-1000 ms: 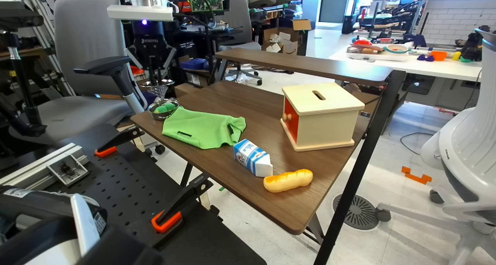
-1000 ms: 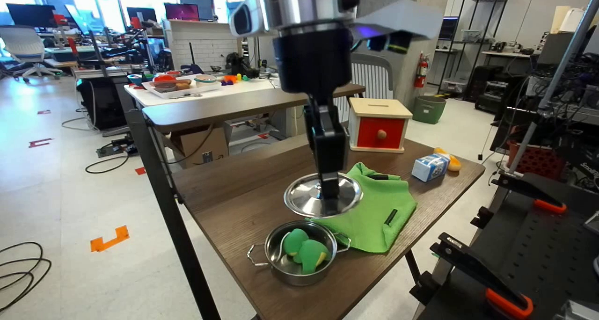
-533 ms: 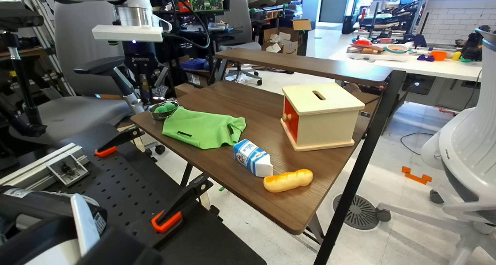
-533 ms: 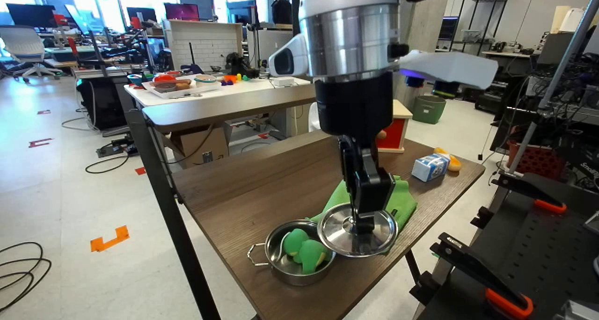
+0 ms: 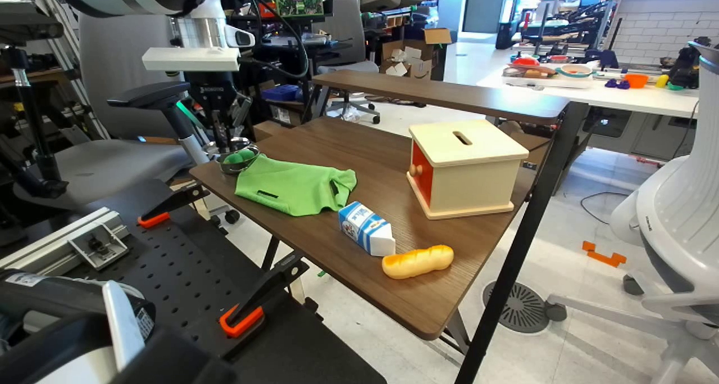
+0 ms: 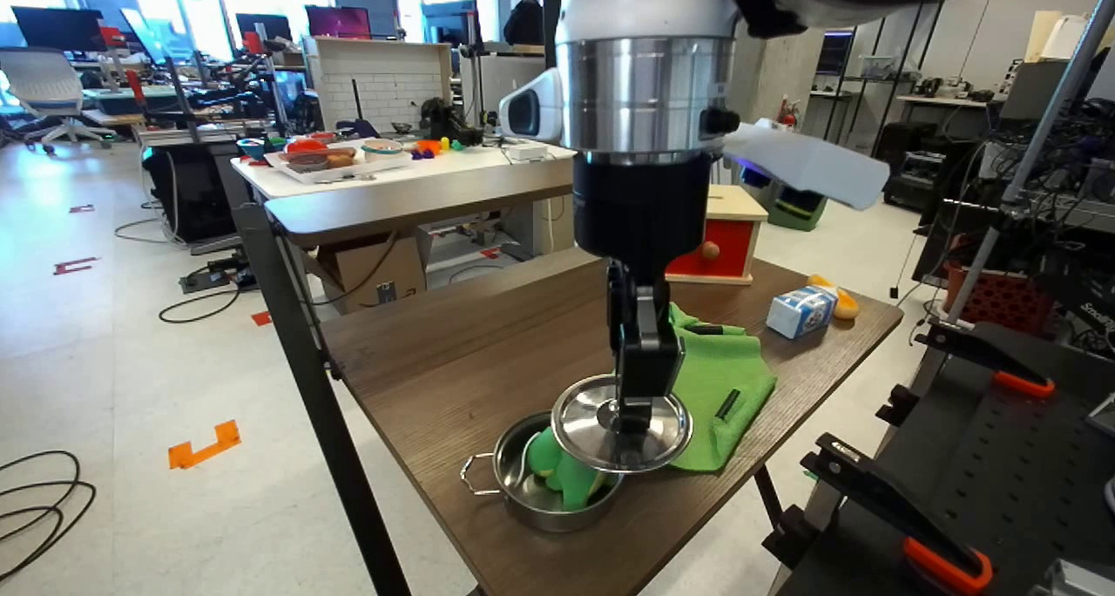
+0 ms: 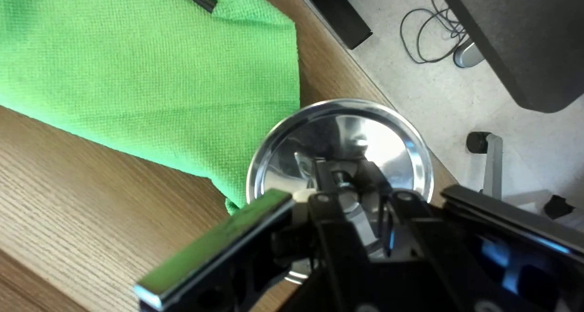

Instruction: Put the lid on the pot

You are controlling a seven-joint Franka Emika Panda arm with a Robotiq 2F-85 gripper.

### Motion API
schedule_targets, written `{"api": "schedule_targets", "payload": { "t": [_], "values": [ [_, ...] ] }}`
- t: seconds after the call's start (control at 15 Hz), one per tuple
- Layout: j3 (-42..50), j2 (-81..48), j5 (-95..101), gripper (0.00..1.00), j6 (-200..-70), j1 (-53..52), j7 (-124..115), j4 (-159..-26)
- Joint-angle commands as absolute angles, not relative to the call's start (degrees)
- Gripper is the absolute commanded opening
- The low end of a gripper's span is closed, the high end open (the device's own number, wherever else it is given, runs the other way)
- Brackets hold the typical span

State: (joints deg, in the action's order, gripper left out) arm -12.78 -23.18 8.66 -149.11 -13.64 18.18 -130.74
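Pincer [image 7: 345, 177] holds lid [image 6: 591, 439], partly masking pot [image 6: 554, 519]; table edge [image 6: 672, 526] near.

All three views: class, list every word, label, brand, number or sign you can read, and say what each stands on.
"MILK", small and soft, on the milk carton.
"Small", its ending unclear, on black equipment at an exterior view's right edge.
Too small or blurred to read: marks on the cardboard box, the white label and the gripper.
Lid and pot: no text visible.
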Motion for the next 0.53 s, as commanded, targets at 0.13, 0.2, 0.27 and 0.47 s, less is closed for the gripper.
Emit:
{"api": "schedule_targets", "payload": {
  "t": [0.13,0.2,0.27,0.47],
  "values": [
    [-13.9,-28.2,8.7,0.05,-152.8,-13.1,17.7,-127.8],
    [-13.9,-28.9,8.8,0.05,-153.0,-13.2,17.6,-127.1],
    [-13.9,-29.6,8.9,0.05,-153.3,-13.2,17.6,-126.5],
    [-13.9,-31.2,9.0,0.05,-153.2,-13.2,17.6,-124.4]
  ]
}}
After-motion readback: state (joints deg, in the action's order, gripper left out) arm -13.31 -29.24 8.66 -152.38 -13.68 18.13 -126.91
